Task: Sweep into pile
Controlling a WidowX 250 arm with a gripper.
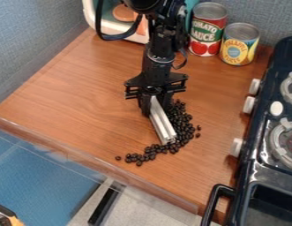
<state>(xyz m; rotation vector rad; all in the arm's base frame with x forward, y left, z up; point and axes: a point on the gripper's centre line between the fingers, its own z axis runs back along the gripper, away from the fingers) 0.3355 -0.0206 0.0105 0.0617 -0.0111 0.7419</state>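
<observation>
Your claw (155,105) clamps a silver bar (162,122), gathering apparently unfinished, as dark beans (182,126) curve from beside the claw past the bar's tip; next, you likely must nudge outlying beans inward.

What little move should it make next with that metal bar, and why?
Probably bring the metal bar round past the lone bean and nudge inward: that bean sits apart at the end of a thin trail, while most beans bunch beside the bar, on the picture's right.
</observation>
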